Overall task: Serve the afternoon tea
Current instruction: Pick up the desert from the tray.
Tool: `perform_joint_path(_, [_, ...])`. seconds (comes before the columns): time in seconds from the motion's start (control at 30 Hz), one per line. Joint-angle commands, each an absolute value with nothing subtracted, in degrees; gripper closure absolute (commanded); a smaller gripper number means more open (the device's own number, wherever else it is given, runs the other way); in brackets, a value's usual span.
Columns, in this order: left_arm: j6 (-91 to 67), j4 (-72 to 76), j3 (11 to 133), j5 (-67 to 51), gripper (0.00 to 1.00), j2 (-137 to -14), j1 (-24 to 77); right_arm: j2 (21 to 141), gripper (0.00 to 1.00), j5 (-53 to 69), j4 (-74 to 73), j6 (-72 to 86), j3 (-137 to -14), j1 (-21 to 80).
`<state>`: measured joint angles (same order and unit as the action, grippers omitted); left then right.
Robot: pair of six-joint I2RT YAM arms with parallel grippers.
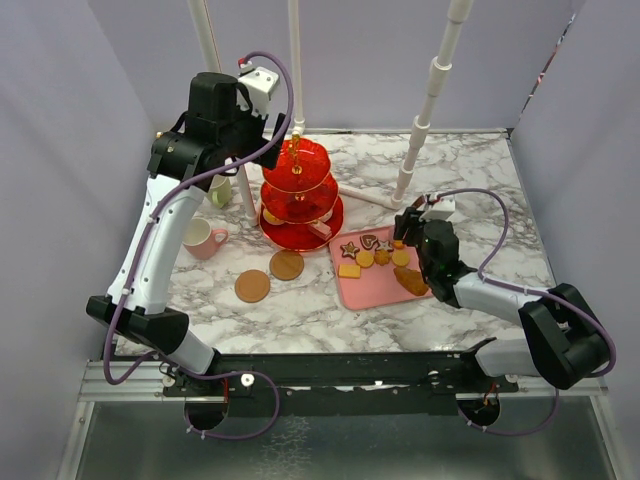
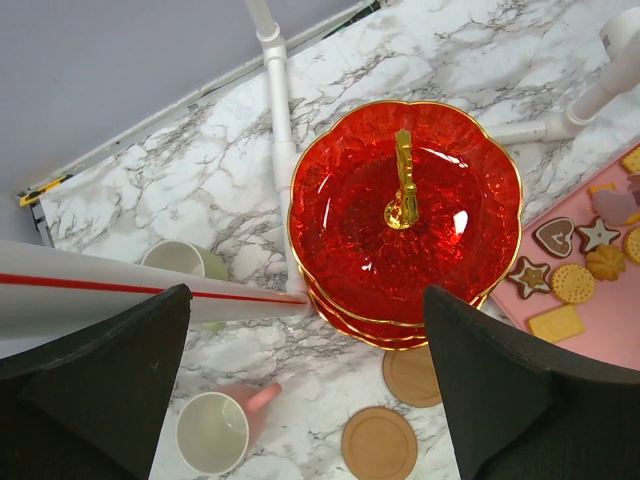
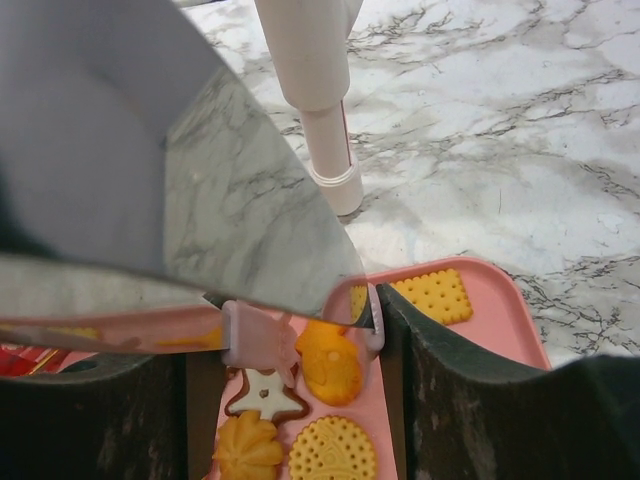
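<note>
While agape and empty, left tool (image 2: 306, 295) above red stand (image 2: 450, 235); right tool (image 3: 288, 335) ajar over cookies (image 3: 330, 372).

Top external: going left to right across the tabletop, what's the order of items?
pink mug → near coaster → far coaster → pink tray. Left out: green mug and red tiered stand, which overlap the others sideways.
</note>
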<state>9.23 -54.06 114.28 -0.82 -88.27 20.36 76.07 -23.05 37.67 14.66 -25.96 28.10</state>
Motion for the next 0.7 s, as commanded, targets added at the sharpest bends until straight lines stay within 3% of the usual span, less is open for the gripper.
perform_joint_path(0.0, [9.9,-53.3,113.7,-0.4,0.01,-86.6,20.0,75.9,0.42,-22.7,35.9,15.3,-23.8,28.0])
perform_joint_path(0.27, [10.0,-52.8,113.4,0.8,0.01,-86.4,20.0,75.0,0.43,-22.2,36.4,14.9,-23.5,28.0])
perform_joint_path(0.53, [9.9,-52.5,113.3,1.3,0.01,-86.4,20.0,71.6,0.68,-20.7,37.9,11.4,-23.4,27.9])
perform_joint_path(0.67, [9.6,-52.3,113.2,1.2,0.01,-86.6,20.0,67.5,0.71,-19.3,35.8,10.4,-25.4,29.2])
